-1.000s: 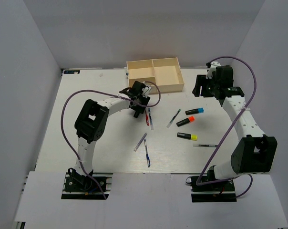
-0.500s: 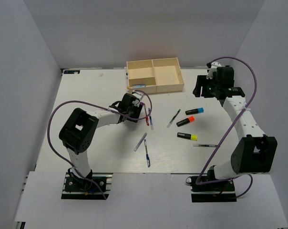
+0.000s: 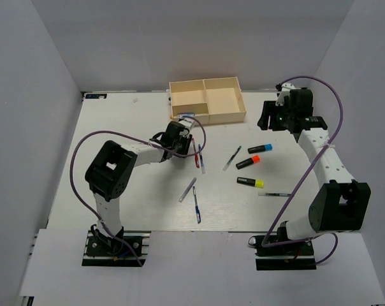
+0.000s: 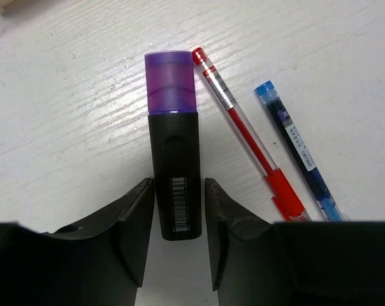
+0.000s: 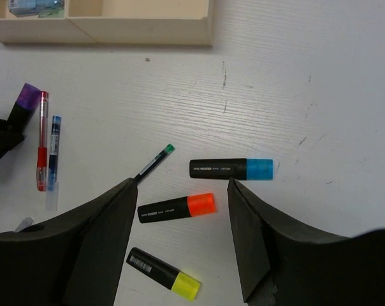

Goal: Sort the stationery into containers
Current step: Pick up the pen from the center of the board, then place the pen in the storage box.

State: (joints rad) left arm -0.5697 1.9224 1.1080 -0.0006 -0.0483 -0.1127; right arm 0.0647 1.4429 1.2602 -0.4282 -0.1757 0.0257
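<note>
Count on the white, faintly scratched table [image 3: 116, 127]: four stubby highlighters and six thin pens. All highlighters have a black plastic body, flat-sided, with a coloured translucent cap. The purple-capped highlighter [image 4: 173, 159] lies flat, left of centre, just near of the tray, with a barcode label on its body. The left gripper [image 4: 178, 197] straddles that body, one black finger on each side with almost no gap; cannot tell whether they press on it. Just right of it lie a clear-barrelled red pen [image 4: 246, 137] and a clear blue pen [image 4: 294, 150], side by side. Right half of table: blue-capped highlighter [image 5: 231, 168], orange-capped highlighter [image 5: 176, 208] and yellow-capped highlighter [image 5: 162, 273], all apart, with a slim dark green-tipped pen [image 5: 153, 163] to their left. The right gripper [image 5: 181, 183] hangs above this group, fingers spread wide, nothing between them. Nearer: a pale clear pen [image 3: 187, 189], a second blue pen [image 3: 196, 212] and a thin dark pen [image 3: 274, 194]. One cream rectangular tray [image 5: 116, 30] at the far centre has three compartments; one pale blue piece [image 5: 36, 6] sits in the near-left small one.
</note>
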